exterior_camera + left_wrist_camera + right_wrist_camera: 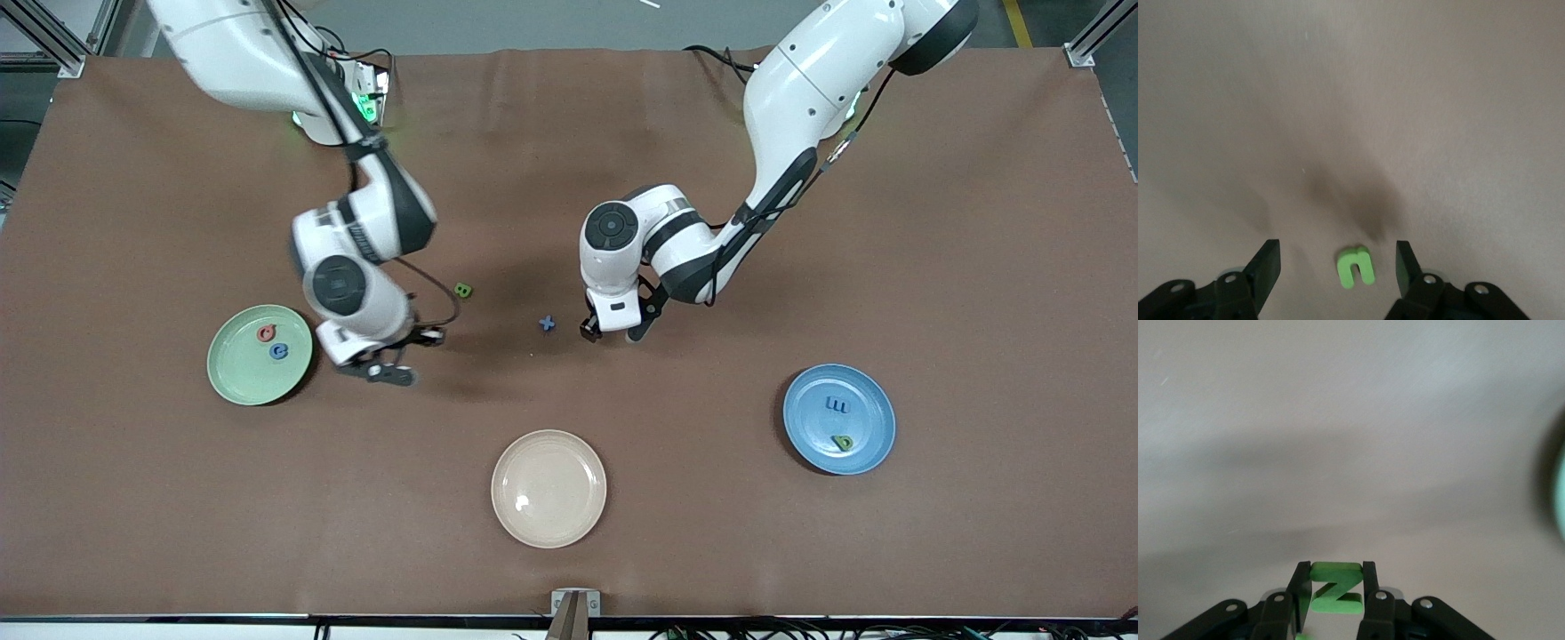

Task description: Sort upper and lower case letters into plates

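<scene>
Brown table (800,551), right pincer (1336,590) clamping green N (1335,589) beside mint plate (260,354), left pincer (1338,270) spread around green n (1355,267).

Robot lab: brown-covered table (569,569), aluminium frame posts (53,36) at corners, cables (800,633) along near edge.

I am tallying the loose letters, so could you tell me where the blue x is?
The blue x lies on the bare table beside the left gripper, toward the middle.
</scene>
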`<state>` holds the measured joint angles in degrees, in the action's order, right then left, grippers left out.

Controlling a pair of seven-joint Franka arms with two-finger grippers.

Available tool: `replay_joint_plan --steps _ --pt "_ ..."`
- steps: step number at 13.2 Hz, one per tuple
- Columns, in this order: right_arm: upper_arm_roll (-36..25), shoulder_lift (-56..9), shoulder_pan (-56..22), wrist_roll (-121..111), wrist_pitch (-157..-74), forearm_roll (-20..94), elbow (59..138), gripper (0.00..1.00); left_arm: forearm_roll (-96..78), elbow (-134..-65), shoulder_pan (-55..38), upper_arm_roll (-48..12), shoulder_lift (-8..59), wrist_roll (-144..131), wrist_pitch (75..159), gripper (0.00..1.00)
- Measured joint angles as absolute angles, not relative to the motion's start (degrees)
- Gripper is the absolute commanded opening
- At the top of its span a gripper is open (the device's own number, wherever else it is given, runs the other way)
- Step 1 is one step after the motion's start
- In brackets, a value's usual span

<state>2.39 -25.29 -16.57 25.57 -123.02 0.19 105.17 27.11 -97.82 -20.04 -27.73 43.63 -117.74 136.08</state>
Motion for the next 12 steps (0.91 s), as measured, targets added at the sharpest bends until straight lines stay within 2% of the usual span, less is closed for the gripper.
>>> replay_joint_plan --steps 3,5,10,12 --pt "2.3 -25.3 -7.3 9.2 -123.5 0.2 105.3 0.2 28.5 -98.6 -21.4 -27.6 44.7 -121.4 137.7 0.71" --pt "2.3 -25.8 -2.7 0.1 -125.3 0.2 105.5 0.2 28.7 -98.6 -22.3 -27.6 44.8 -122.4 137.7 0.65" --pt "2.3 -29.0 5.6 -17.3 -129.6 0.2 106.1 0.21 28.7 -98.4 -22.6 -27.5 45.1 -122.7 137.8 0.35" --pt "2.3 -31.5 7.8 -21.6 -132.7 0.2 106.3 0.21 28.7 -98.3 -22.6 -27.4 45.1 -122.7 137.8 0.2"
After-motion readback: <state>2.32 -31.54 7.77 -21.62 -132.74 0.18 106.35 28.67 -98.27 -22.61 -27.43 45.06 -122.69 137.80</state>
